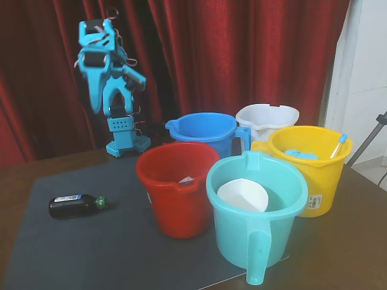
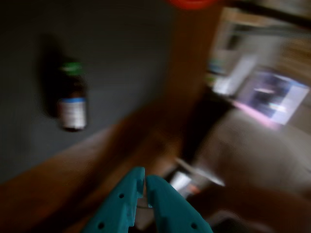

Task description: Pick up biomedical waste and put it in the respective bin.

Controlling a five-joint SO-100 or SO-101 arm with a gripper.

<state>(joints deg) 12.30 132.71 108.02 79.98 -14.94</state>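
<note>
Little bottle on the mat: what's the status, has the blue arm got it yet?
Gripper shut, empty, raised near the curtain. Medicine bottle lying on its side on the dark mat, untouched. Nothing on the mat around it; red bucket stands to its right in the fixed view.

Bright turquoise plastic arm (image 1: 107,72), black motors, perforated turquoise claw (image 2: 145,180)

Motion-blurred wrist view; bottle (image 2: 72,99) label unreadable, claw (image 2: 145,180) base cropped.
</note>
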